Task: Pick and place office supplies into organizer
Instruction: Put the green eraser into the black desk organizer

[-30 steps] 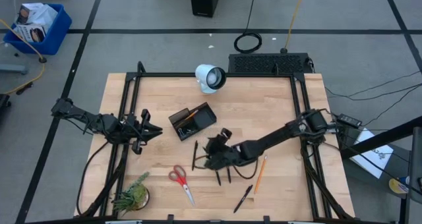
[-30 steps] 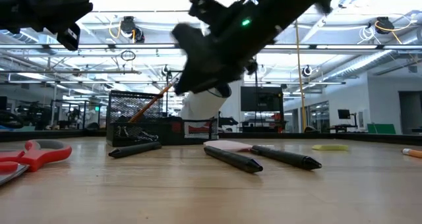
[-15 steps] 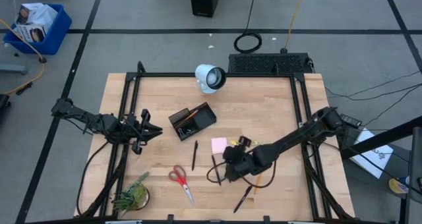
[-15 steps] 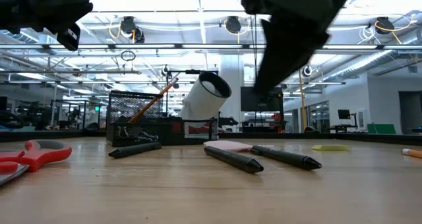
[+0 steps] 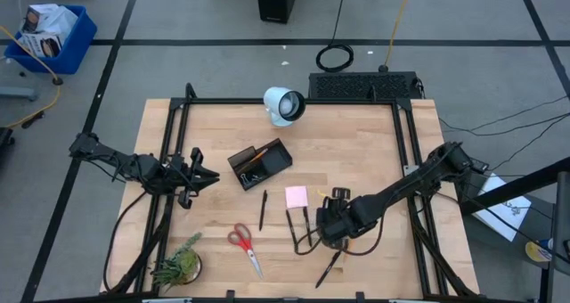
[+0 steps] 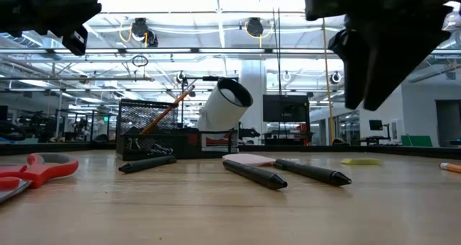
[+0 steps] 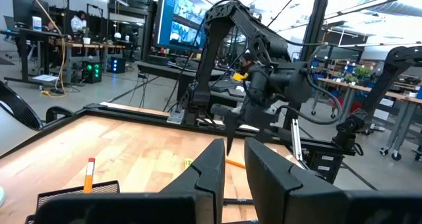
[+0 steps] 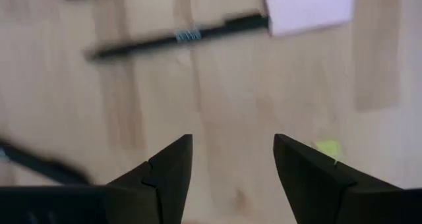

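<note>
1. Right arm reaches in from the table's right edge, stretched low toward the front-centre. Right gripper (image 5: pixel 331 225) hangs above the wood, just in front of the pink sticky-note pad (image 5: pixel 297 196) and among the loose black pens (image 5: pixel 307 221).
2. Right wrist view: its fingers (image 8: pixel 168 166) are spread apart with bare table between them. Nothing pinched, nothing touched. A pen (image 8: pixel 178 35) and a corner of the pad (image 8: pixel 308 8) lie ahead of them, and a small yellow scrap (image 8: pixel 327 147) sits beside one finger.
3. Left arm waits at the table's left edge, forearm level, left gripper (image 5: pixel 198 179) pointing across the table. Left wrist view: fingers (image 7: pixel 212 165) nearly pressed together, a thin gap between them, nothing held.
4. Organizer (image 5: pixel 259 163) sits at mid-table, angled, in front of the white cylinder (image 5: pixel 283 105). The low view shows an orange pencil (image 6: pixel 164 112) leaning out of it.
5. Still loose on the table: red-handled scissors (image 5: pixel 242 246) front-left, one pen (image 5: pixel 263 208) in front of the organizer, another pen (image 5: pixel 328 269) near the front edge.
6. Green plant (image 5: pixel 181 264) at the front-left corner.
7. No readable writing or labels in any view.
</note>
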`<state>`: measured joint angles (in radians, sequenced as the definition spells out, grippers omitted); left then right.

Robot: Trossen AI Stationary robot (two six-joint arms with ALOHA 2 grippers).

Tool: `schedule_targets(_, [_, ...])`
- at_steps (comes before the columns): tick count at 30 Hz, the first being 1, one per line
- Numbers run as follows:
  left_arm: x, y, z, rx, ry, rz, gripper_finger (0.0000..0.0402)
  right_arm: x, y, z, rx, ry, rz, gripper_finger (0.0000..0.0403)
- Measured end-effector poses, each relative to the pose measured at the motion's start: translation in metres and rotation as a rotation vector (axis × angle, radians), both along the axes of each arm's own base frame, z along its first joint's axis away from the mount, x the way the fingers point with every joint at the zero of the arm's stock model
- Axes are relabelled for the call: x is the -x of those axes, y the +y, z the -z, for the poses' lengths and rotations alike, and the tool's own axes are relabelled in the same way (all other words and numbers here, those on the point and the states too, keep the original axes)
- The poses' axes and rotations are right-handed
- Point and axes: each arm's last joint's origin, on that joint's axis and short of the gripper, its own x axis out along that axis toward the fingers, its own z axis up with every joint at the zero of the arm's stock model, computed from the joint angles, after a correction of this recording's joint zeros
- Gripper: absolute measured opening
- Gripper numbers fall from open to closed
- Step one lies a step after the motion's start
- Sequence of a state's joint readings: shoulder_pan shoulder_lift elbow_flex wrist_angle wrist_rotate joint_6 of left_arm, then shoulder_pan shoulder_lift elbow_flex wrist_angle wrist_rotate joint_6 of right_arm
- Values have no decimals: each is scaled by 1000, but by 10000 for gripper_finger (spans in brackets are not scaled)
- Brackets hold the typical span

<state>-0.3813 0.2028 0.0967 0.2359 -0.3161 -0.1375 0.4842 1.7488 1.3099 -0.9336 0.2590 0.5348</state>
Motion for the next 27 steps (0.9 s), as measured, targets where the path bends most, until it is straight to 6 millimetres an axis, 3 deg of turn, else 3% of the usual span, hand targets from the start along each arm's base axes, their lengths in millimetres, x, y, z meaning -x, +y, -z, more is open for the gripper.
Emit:
schedule_targets(4, [0, 0, 0, 0, 0, 0, 63, 15, -18, -3, -25, 5, -18, 201])
schedule_targets(10, [0, 0, 0, 0, 0, 0, 63, 51, -53, 17, -268, -95, -24, 196])
schedule_targets(15, [0, 0, 0, 0, 0, 0, 63, 76, -76, 23, -338, -225, 15, 182])
schedule_targets(21, [0, 0, 0, 0, 0, 0, 63, 80, -89, 25, -261, -255, -72, 166])
schedule_targets(27, [0, 0, 0, 0, 0, 0, 63, 83, -109, 29, -217, -189, -21, 160])
